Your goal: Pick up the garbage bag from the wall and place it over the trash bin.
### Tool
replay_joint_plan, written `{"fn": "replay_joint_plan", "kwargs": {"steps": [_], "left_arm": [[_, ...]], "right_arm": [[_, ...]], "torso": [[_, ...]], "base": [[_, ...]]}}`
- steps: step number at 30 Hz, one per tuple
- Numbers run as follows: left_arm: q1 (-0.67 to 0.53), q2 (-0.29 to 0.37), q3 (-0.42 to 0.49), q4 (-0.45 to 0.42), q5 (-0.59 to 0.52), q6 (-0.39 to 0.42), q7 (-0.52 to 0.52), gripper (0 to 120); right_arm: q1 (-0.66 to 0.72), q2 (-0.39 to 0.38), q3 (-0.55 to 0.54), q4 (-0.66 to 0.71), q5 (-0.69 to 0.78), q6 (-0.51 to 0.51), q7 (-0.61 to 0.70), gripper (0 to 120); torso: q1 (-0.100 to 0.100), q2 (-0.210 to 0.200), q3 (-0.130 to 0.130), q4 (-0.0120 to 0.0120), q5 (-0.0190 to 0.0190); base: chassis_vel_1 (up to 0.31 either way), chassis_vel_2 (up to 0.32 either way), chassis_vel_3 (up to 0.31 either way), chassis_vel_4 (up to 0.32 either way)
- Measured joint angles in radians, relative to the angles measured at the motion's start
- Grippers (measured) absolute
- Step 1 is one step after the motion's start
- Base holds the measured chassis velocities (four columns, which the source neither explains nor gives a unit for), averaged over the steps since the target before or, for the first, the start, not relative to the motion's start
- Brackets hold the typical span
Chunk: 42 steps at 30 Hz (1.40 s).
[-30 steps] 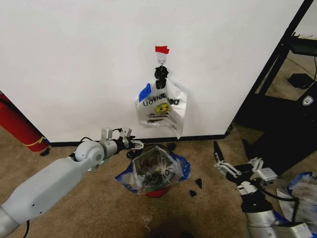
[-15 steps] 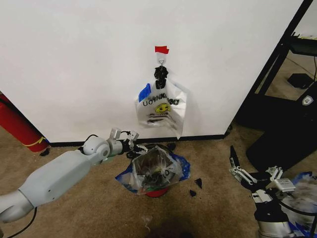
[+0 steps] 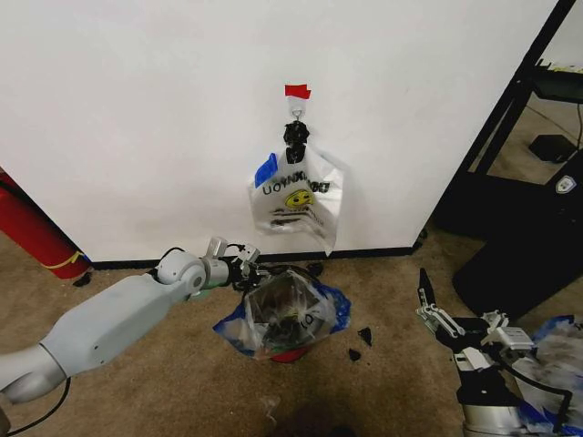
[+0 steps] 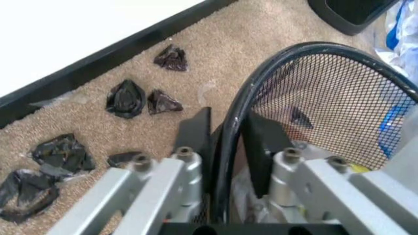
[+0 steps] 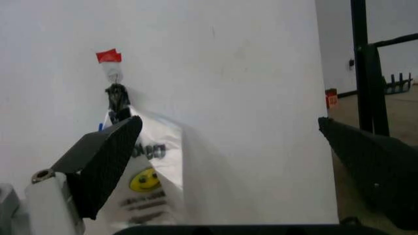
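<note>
- Clear crinkly film with blue strips, the garbage bag, is already draped over the trash bin on the carpet, just in front of the wall.
- From my head camera I see the left gripper at the bin's back-left rim, up against the bag's edge.
- On my left wrist camera the two black fingers straddle the bin's round black rim, one inside the mesh and one outside, closed in tight on it; some bag film shows inside beside them.
- Black scraps lie on the carpet along the black baseboard.
- My right gripper is held high on the right, well apart from the bin, its fingers spread wide with nothing between them.
- A white smiley-face shopping bag hangs on the wall hook under the red tape, above the bin.
- A red cylinder stands at the far left by the wall.
</note>
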Motion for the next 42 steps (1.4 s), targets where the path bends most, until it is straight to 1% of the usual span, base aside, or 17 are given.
{"fn": "replay_joint_plan", "kwargs": {"steps": [5, 7, 9, 10, 11, 14, 17, 18, 23, 25, 28, 29, 31, 34, 37, 40, 42], "left_arm": [[0.014, 0.009, -0.015, -0.031, -0.031, 0.014, -0.048, 3], [0.032, 0.012, -0.031, -0.052, -0.056, 0.018, -0.097, 3], [0.065, 0.017, -0.056, -0.087, -0.110, 0.019, -0.188, 3], [0.065, 0.017, -0.056, -0.087, -0.110, 0.019, -0.188, 3], [0.089, 0.021, -0.075, -0.110, -0.139, 0.019, -0.231, 3], [0.175, 0.036, -0.155, -0.182, -0.192, 0.021, -0.324, 3], [0.305, 0.041, -0.303, -0.276, -0.218, 0.010, -0.446, 3], [0.305, 0.041, -0.303, -0.276, -0.218, 0.010, -0.446, 3], [0.491, 0.017, -0.467, -0.398, -0.254, -0.045, -0.672, 3], [0.508, 0.014, -0.483, -0.412, -0.258, -0.058, -0.695, 3], [0.559, -0.004, -0.532, -0.452, -0.283, -0.113, -0.773, 3], [0.563, -0.006, -0.535, -0.455, -0.287, -0.118, -0.781, 3], [0.589, -0.021, -0.554, -0.484, -0.327, -0.172, -0.832, 3], [0.611, -0.033, -0.558, -0.499, -0.343, -0.213, -0.852, 3], [0.642, -0.063, -0.558, -0.508, -0.344, -0.268, -0.871, 3], [0.667, -0.103, -0.561, -0.505, -0.323, -0.316, -0.890, 3], [0.677, -0.116, -0.563, -0.503, -0.308, -0.331, -0.899, 3]], "right_arm": [[0.001, -0.001, 0.002, -0.003, -0.003, -0.001, 0.002, 100], [0.003, -0.001, 0.002, -0.006, -0.004, -0.003, 0.005, 100], [0.005, 0.000, -0.002, -0.009, -0.008, -0.004, 0.005, 100], [0.005, 0.000, -0.002, -0.009, -0.008, -0.004, 0.005, 100], [0.007, 0.000, -0.004, -0.011, -0.010, -0.005, 0.006, 100], [0.013, -0.003, -0.005, -0.019, -0.011, -0.011, 0.009, 100], [0.019, -0.007, -0.005, -0.025, -0.011, -0.022, 0.013, 100], [0.019, -0.007, -0.005, -0.025, -0.011, -0.022, 0.013, 100], [0.036, -0.018, -0.011, -0.053, -0.019, -0.039, 0.022, 100], [0.039, -0.019, -0.013, -0.057, -0.022, -0.041, 0.024, 100], [0.052, -0.024, -0.024, -0.066, -0.031, -0.060, 0.031, 100], [0.053, -0.025, -0.024, -0.067, -0.032, -0.061, 0.031, 100], [0.059, -0.030, -0.034, -0.063, -0.019, -0.089, 0.045, 100], [0.067, -0.032, -0.039, -0.053, 0.002, -0.115, 0.059, 100], [0.080, -0.035, -0.037, -0.075, -0.013, -0.114, 0.064, 100], [0.083, -0.035, -0.036, -0.095, -0.035, -0.107, 0.064, 100], [0.083, -0.035, -0.035, -0.102, -0.043, -0.102, 0.064, 100]], "torso": [[0.000, 0.000, 0.000, -0.0002, 0.0002], [0.000, 0.000, 0.000, -0.0002, 0.0000], [0.000, 0.000, 0.000, -0.0002, 0.0000], [0.000, 0.000, 0.000, -0.0002, 0.0000], [0.000, 0.000, 0.000, -0.0005, 0.0000], [0.000, 0.000, 0.000, 0.0000, -0.0001], [0.000, 0.000, 0.000, -0.0001, 0.0003], [0.000, 0.000, 0.000, -0.0001, 0.0003], [0.000, 0.000, 0.000, 0.0002, -0.0001], [0.000, 0.000, 0.000, 0.0001, 0.0000], [0.000, 0.000, 0.000, -0.0002, -0.0001], [0.000, 0.000, 0.000, -0.0002, -0.0001], [0.000, 0.000, 0.000, -0.0001, 0.0004], [0.000, 0.000, 0.000, -0.0003, 0.0000], [0.000, 0.000, 0.000, -0.0001, 0.0001], [0.000, 0.000, 0.000, -0.0002, 0.0000], [0.000, 0.000, 0.000, -0.0003, 0.0000]], "base": [[0.000, 0.000, 0.000, 0.000], [0.000, 0.000, 0.000, 0.000], [0.000, 0.000, 0.000, 0.000], [0.000, 0.000, 0.000, 0.000], [0.000, 0.000, 0.000, 0.000], [0.000, 0.000, 0.000, 0.000], [0.000, 0.000, 0.000, 0.000], [0.000, 0.000, 0.000, 0.000], [0.000, 0.000, 0.000, 0.000], [0.000, 0.000, 0.000, 0.000], [0.000, 0.000, 0.000, 0.000], [0.000, 0.000, 0.000, 0.000], [0.000, 0.000, 0.000, 0.000], [0.000, 0.000, 0.000, 0.000], [0.000, 0.000, 0.000, 0.000], [0.000, 0.000, 0.000, 0.000], [0.000, 0.000, 0.000, 0.000]]}}
